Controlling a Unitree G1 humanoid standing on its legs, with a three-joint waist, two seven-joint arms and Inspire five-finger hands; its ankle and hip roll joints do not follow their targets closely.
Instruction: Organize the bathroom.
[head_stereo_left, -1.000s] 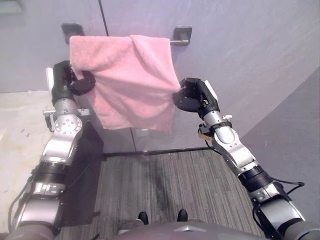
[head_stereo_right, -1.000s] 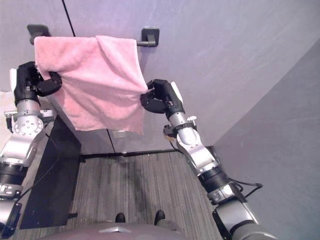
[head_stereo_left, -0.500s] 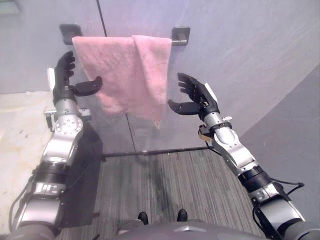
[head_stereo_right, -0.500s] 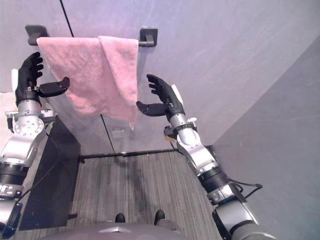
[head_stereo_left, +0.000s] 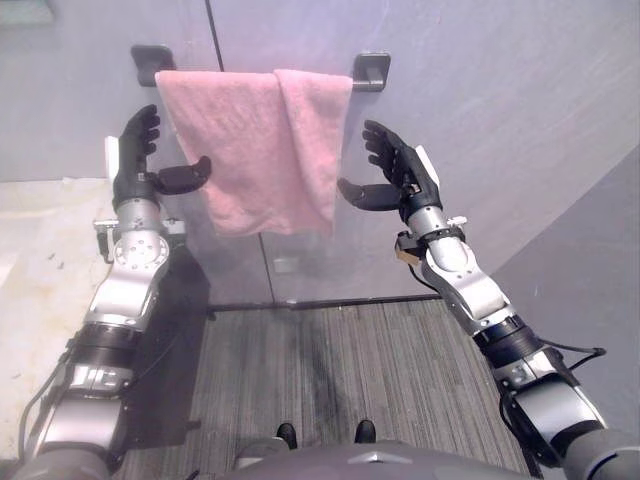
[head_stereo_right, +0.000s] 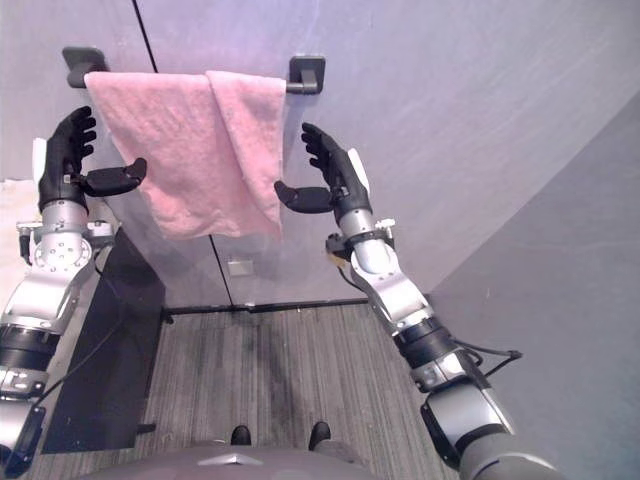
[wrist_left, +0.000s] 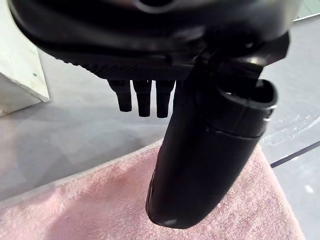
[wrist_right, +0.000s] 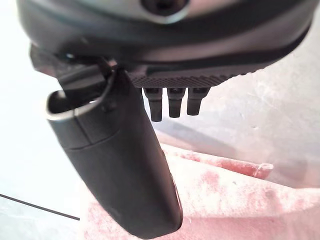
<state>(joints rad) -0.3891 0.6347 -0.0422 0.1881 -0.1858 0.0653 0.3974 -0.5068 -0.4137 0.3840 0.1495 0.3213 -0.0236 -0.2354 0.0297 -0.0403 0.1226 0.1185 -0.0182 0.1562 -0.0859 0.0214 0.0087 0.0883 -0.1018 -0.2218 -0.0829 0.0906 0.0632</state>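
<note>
A pink towel (head_stereo_left: 255, 150) hangs folded over a dark towel bar (head_stereo_left: 365, 78) on the grey wall, its right part doubled over in a narrower strip. My left hand (head_stereo_left: 140, 165) is raised beside the towel's left edge, open, with its thumb pointing at the cloth. To the right of the towel my right hand (head_stereo_left: 392, 175) is also open, thumb close to the hanging edge. Neither hand holds the cloth. In the wrist views the towel (wrist_left: 90, 205) (wrist_right: 230, 200) lies past each thumb.
A dark panel (head_stereo_left: 165, 340) stands low on the left by the wall. The floor is grey striped carpet (head_stereo_left: 330, 380), with a pale surface (head_stereo_left: 40, 260) at the far left. A darker grey wall (head_stereo_left: 590, 260) closes the right side.
Both hands have let go of the towel and opened. The towel dropped from being stretched wide to hanging straight down from the bar. The view has shifted slightly.
</note>
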